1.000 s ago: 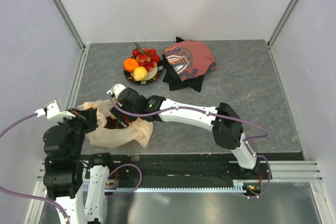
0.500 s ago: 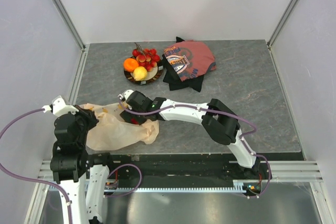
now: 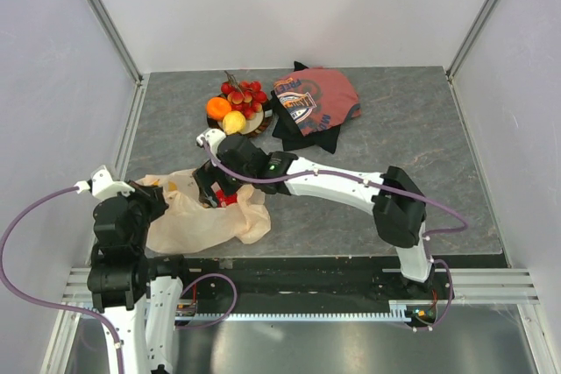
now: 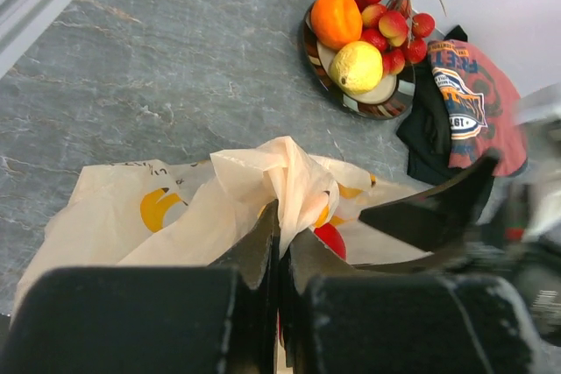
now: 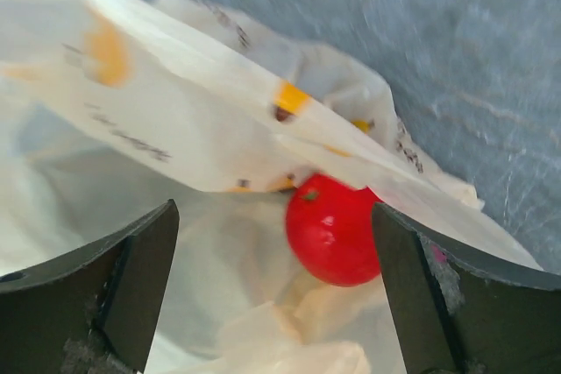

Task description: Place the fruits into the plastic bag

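Your left end effector (image 4: 279,243) pinches the plastic bag (image 4: 114,216) at the tabletop's (image 4: 175,59) near-left corner. Your right end effector (image 5: 272,221) stands spread around the red apple (image 5: 337,229) inside.

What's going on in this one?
The left end effector is pinched shut on the plastic bag at its rim, holding it up. The right end effector hangs open over the mouth, with the red apple lying inside the bag. The orange, yellow fruit and red berries sit on the plate, not yet bagged.
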`<state>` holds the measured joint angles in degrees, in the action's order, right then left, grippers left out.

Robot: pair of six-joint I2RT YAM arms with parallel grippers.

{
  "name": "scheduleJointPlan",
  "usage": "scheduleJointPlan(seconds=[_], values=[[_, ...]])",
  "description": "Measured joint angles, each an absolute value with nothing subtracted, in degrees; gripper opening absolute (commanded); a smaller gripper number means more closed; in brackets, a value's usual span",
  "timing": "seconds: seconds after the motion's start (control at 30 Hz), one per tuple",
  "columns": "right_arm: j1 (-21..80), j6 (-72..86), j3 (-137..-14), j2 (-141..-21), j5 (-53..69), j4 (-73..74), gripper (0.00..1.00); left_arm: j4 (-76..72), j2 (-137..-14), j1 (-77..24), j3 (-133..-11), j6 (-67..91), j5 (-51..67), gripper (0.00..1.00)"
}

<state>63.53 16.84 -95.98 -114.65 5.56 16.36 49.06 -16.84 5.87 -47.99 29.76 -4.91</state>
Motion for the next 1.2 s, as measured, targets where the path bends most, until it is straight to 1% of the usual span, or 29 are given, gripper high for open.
scheduleJointPlan(seconds=[0.1, 0.3, 0.47, 0.67, 0.8, 0.9, 1.07, 1.2], values=[[63.53, 18.06, -95.98, -111.5, 6.5, 14.72, 0.97, 49.06, -16.69, 5.87, -47.66, 29.91, -4.16, 0.01], [63.51, 19.38, -94.5, -105.6, 8.38, 13.3, 0.93, 48.77, -16.58, 5.87, -47.57, 30.04, -3.86, 0.01], [63.11, 19.79, -92.73, -100.22, 8.56, 13.26, 0.86, 48.56, -16.32, 5.87, -47.48, 30.06, -3.75, 0.01], [58.19, 21.78, -92.73, -97.8, 8.03, 11.81, 0.85, 48.21, -16.21, 5.87, -47.48, 30.06, -2.55, 0.02], [54.04, 22.85, -93.34, -98.56, 4.97, 12.56, 0.85, 48.18, -16.19, 5.87, -47.48, 30.06, -2.28, 0.02], [52.18, 23.99, -96.73, -101.14, 2.31, 14.61, 0.85, 48.14, -16.21, 5.87, -47.48, 30.06, -2.26, 0.02], [50.98, 24.23, -103.81, -108.18, -2.35, 17.52, 0.89, 47.9, -16.21, 5.87, -47.4, 31.11, -2.33, 0.01], [50.17, 24.23, -108.2, -114.89, -4.82, 18.98, 0.91, 47.79, -16.21, 5.87, -46.83, 32.4, -2.28, 0.02]])
